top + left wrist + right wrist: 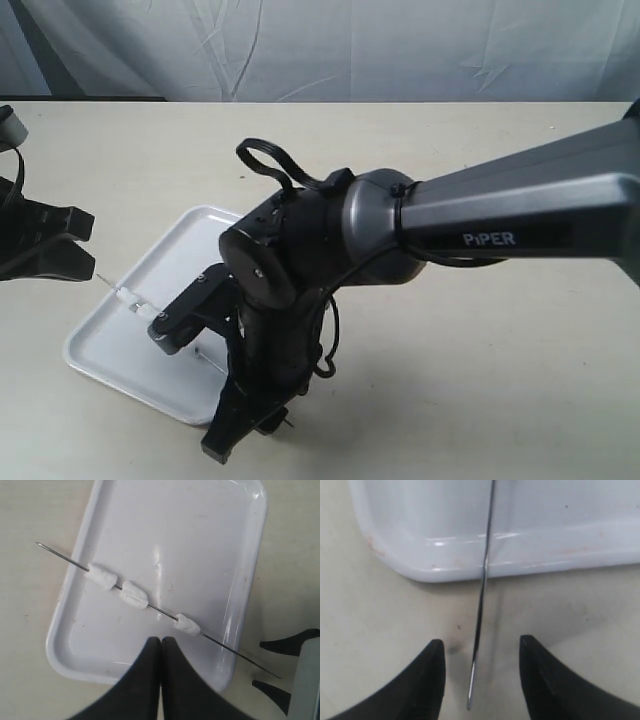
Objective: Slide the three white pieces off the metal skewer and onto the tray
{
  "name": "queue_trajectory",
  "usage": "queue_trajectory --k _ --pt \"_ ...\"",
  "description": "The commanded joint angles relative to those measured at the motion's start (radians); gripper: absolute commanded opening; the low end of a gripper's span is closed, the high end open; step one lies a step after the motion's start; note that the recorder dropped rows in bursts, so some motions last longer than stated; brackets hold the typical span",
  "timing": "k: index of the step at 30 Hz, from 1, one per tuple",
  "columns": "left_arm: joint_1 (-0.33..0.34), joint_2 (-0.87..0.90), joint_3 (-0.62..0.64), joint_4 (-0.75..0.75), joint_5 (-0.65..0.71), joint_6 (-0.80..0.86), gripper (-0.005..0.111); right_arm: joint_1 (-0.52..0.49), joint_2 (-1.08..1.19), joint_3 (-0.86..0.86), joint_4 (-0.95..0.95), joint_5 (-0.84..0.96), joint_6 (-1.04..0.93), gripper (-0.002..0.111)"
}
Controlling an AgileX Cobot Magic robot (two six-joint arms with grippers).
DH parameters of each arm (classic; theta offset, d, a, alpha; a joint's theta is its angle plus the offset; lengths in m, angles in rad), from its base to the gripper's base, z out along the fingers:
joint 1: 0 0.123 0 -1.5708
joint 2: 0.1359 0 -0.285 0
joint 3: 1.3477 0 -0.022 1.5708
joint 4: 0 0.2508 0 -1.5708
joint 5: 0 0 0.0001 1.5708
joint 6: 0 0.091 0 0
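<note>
The white tray (200, 535) lies flat on the table. The metal skewer (160, 610) rests slantwise across it, with both ends sticking out past the rim. Three white pieces are threaded on it: one (101, 576) near the pointed end, one (134, 595) close beside it, one (187, 625) farther along. My left gripper (161, 641) is shut and empty, hovering over the tray's near rim, apart from the skewer. My right gripper (480, 647) is open, low over the table. The skewer's blunt end (476, 655) lies between its fingers, untouched.
The right arm (480, 220) reaches across the middle of the exterior view and hides much of the tray (180, 250). The left gripper's body (45, 240) sits at the far left edge. Beige tabletop (480, 380) surrounds the tray; a white cloth backdrop hangs behind.
</note>
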Motion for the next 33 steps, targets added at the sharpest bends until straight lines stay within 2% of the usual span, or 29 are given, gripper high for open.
queue_trajectory --k 1,21,28,33 --pt "-0.002 0.003 0.001 -0.018 -0.003 0.003 0.000 0.007 0.002 -0.003 -0.002 -0.015 0.010 0.045" --pt "-0.002 0.003 0.001 -0.018 0.005 0.003 0.000 0.008 0.046 -0.003 -0.003 0.016 0.090 0.044" --pt "-0.002 0.003 0.001 -0.018 0.001 0.003 0.000 0.008 0.049 -0.003 -0.001 0.018 0.090 0.019" --pt "-0.002 0.003 0.001 -0.018 -0.005 0.003 0.000 0.008 0.049 -0.003 0.003 0.027 0.090 0.016"
